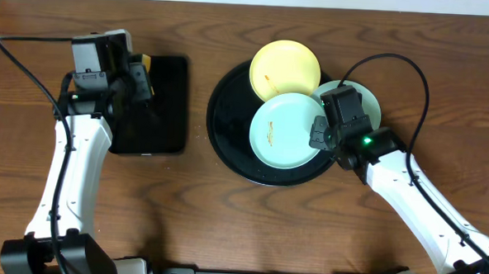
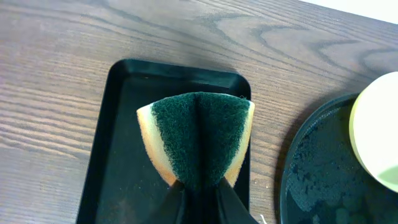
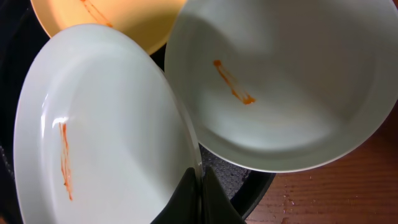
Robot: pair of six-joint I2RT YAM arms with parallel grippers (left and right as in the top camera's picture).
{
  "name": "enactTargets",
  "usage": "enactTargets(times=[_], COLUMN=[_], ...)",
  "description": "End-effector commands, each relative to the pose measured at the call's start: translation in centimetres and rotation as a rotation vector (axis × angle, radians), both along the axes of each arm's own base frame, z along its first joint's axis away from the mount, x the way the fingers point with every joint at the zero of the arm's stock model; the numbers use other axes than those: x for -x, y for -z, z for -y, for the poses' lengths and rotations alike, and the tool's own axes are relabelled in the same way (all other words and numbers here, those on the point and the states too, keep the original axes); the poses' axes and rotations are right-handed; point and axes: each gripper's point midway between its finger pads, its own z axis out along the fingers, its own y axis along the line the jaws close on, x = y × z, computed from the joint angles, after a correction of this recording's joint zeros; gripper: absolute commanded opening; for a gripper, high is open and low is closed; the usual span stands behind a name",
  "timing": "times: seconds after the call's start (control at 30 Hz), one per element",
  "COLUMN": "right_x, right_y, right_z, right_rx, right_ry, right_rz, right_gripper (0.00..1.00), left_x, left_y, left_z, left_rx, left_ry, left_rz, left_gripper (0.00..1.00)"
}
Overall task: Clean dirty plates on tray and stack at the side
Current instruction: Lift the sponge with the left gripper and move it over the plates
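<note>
Item 1, desk (image 1: pixel 224 227): brown wood-grain top, on which everything listed is carried

Item 2, round tray (image 1: pixel 228 136): glossy black with a low rim, set right of the desk's middle and toward its far edge; wet specks are seen on its bare floor in the left wrist view

Item 3, yellow plate (image 1: pixel 285 68): laid at the round tray's far edge and overhanging the rim there; one short orange streak is borne near its left side

Item 4, first mint plate (image 1: pixel 282 130): placed over the round tray's middle and right half, its far rim tucked against the yellow plate; an orange-brown smear is marked on its left part; its right rim is raised over the rim of item 5

Item 5, second mint plate (image 1: pixel 370 105): found at the round tray's right edge, partly beyond the rim and largely hidden by the right arm; an orange smear is shown on it from the right wrist

Item 6, right gripper (image 3: pixel 199 180): jaws pinched together on the right rim of the first mint plate

Item 7, rectangular tray (image 1: pixel 167 109): black, set near the desk's left far part

Item 8, sponge (image 2: pixel 199 134): yellow foam with a dark green scouring face, folded in two and held over the rectangular tray; contact with it cannot be told

Item 9, left gripper (image 2: pixel 199 186): jaws closing on the sponge's folded end
</note>
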Motion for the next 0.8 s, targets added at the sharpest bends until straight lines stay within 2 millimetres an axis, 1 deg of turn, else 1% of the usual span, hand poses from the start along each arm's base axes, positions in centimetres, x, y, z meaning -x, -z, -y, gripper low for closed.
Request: enactTargets(times=[0.0, 0.03, 0.13, 0.17, 0.2, 0.27, 0.3, 0.33, 0.37, 0.4, 0.43, 0.47, 0.5, 0.53, 0.6, 0.67, 0.73, 0.77], right_x=[0.0, 0.0, 0.0, 0.0, 0.0, 0.0, 0.0, 0.0, 0.0, 0.0, 0.1, 0.2, 0.2, 0.3, 0.6, 0.8, 1.1, 1.4], right_y=[0.1, 0.1, 0.1, 0.1, 0.1, 0.1, 0.1, 0.1, 0.1, 0.1, 0.2, 0.4, 0.6, 1.0, 1.7, 1.9, 2.1, 2.6], right_z=[0.2, 0.2, 0.2, 0.2, 0.1, 0.2, 0.2, 0.2, 0.2, 0.3, 0.3, 0.3, 0.3, 0.3, 0.0, -0.1, 0.1, 0.3], right_rx=[-0.003, -0.003, -0.003, -0.003, -0.001, 0.001, 0.001, 0.001, 0.001, 0.002, 0.003, 0.003, 0.002, -0.007, -0.036, -0.052, -0.040, -0.037], right_ry=[0.010, 0.011, 0.010, 0.010, 0.007, 0.009, 0.010, 0.010, 0.010, 0.011, 0.010, 0.011, 0.014, 0.020, 0.030, 0.035, 0.039, 0.048], right_rz=[-0.002, -0.002, -0.002, -0.002, -0.001, 0.000, 0.000, 0.000, -0.001, -0.002, -0.004, -0.008, -0.010, -0.012, -0.020, -0.033, -0.045, -0.053], right_gripper=[0.01, 0.01, 0.01, 0.01, 0.01, 0.01, 0.01, 0.01, 0.01, 0.01, 0.01, 0.01, 0.01, 0.01, 0.01, 0.01, 0.01, 0.01], left_x=[-0.3, -0.3, -0.4, -0.5, -0.6, -0.7, -0.6, -0.3, -0.1, 0.5, 0.9, 1.3, 1.5, 1.9, 3.1, 3.8, 4.4, 4.8], left_y=[-0.1, -0.1, -0.2, -0.4, -0.5, -1.2, -2.0, -3.4, -3.9, -5.1, -5.9, -6.4, -6.7, -6.8, -6.4, -5.4, -4.2, -3.2], left_z=[-0.2, -0.2, -0.2, -0.2, 0.0, 1.1, 2.3, 4.0, 4.6, 6.0, 7.1, 8.2, 8.8, 9.8, 12.7, 14.6, 16.6, 18.0], left_rx=[-0.011, -0.010, -0.012, -0.011, -0.004, 0.041, 0.087, 0.151, 0.169, 0.206, 0.225, 0.239, 0.243, 0.246, 0.257, 0.261, 0.265, 0.267], left_ry=[-0.003, -0.002, -0.002, -0.002, 0.006, 0.054, 0.104, 0.175, 0.200, 0.250, 0.286, 0.317, 0.334, 0.360, 0.428, 0.470, 0.517, 0.550], left_rz=[0.005, 0.004, 0.013, 0.020, 0.027, 0.052, 0.076, 0.111, 0.124, 0.150, 0.166, 0.174, 0.176, 0.172, 0.133, 0.088, 0.039, 0.004], left_gripper=[0.17, 0.07, 0.08, 0.21, 0.07, 0.07, 0.08, 0.07, 0.08, 0.07, 0.07, 0.07, 0.07, 0.07, 0.07, 0.07, 0.07, 0.08])
